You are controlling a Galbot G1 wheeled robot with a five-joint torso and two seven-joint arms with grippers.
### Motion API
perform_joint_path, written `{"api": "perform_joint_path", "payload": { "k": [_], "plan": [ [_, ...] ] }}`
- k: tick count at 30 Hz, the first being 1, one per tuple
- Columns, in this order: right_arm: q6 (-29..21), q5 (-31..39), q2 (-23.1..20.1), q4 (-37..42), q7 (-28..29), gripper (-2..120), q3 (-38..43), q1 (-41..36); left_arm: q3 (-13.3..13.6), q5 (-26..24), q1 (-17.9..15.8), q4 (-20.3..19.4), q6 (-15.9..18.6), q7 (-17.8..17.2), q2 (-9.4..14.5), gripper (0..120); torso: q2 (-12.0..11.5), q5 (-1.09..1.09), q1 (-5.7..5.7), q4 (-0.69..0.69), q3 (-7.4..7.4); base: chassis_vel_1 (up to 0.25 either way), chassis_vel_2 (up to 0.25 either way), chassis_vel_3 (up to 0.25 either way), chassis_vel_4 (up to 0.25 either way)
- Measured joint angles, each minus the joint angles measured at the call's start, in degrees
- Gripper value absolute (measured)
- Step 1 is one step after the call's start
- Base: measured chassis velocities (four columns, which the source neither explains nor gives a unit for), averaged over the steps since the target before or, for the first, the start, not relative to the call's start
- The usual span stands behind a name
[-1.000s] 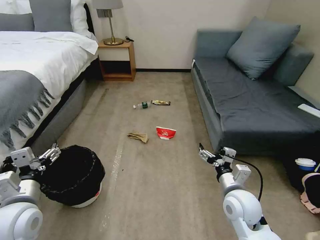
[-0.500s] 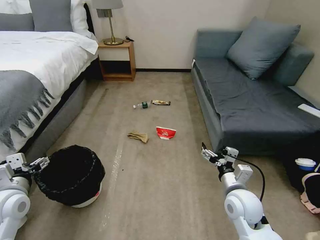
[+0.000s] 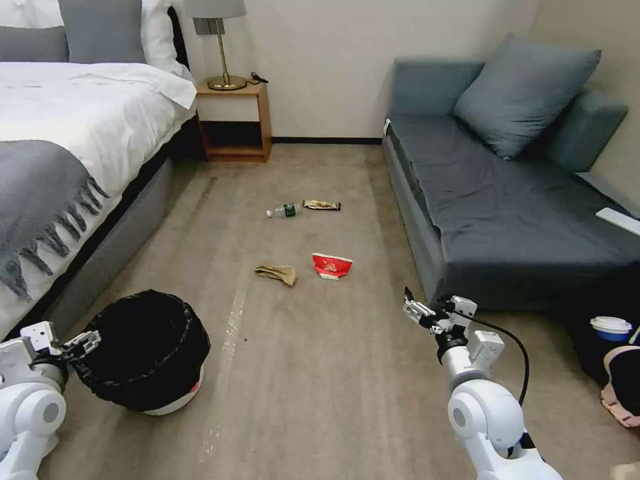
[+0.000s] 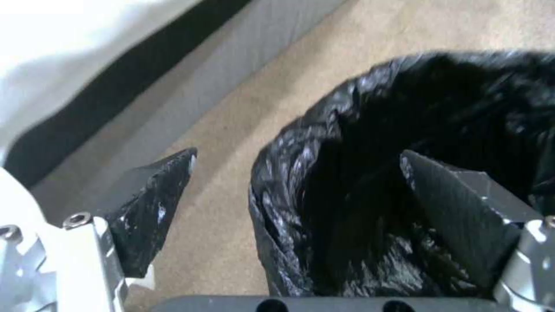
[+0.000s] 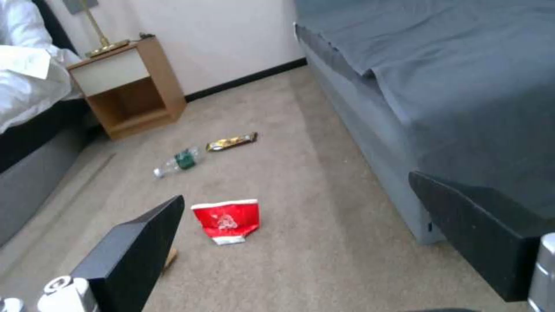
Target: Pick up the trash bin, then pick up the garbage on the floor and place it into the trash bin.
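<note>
Head view: left claw [image 3: 83, 341] spread at trash bin [image 3: 143, 350] rim.

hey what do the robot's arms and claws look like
Both arms are glossy white with rounded joints and grey ring details. The left claw and right claw have silver metal bases with screws and dark, tapered fingers. A black cable loops beside the right arm's wrist.

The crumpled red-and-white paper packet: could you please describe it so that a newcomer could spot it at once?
Start at the long grey sofa on the right and look at the beige carpet before its near end. There lies the crumpled red-and-white paper packet, beside a crumpled brown paper; it is the only red piece of litter.
</note>
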Motion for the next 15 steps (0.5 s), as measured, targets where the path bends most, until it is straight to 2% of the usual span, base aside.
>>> {"api": "perform_joint_path", "payload": {
  "k": [3,6,8,15],
  "plan": [
    [0.0,-0.2,0.2,0.0,0.0,100,0.0,0.0,1.0,0.4,-1.4,2.7,-0.3,0.4,-0.4,91,0.0,0.00,0.00,0.00,0.00,0.000,0.000,0.000,0.000],
    [0.0,-0.4,0.2,0.0,0.0,100,0.0,-0.1,1.4,0.7,-1.8,3.7,-0.5,0.7,-0.6,91,0.0,0.00,0.00,-0.01,0.00,0.000,0.000,0.000,0.000],
    [0.0,-1.0,0.2,0.1,0.0,100,0.2,-0.3,2.6,2.1,-3.0,6.4,-0.9,1.6,-1.7,91,0.0,-0.01,0.00,0.00,0.00,0.000,0.000,0.000,0.000],
    [-0.1,-0.9,-0.2,0.0,0.0,100,0.1,0.1,3.2,2.4,-3.8,9.5,-0.9,2.1,-2.6,86,0.0,0.00,0.00,0.01,0.00,0.000,0.000,0.000,0.000]
  ]
}}
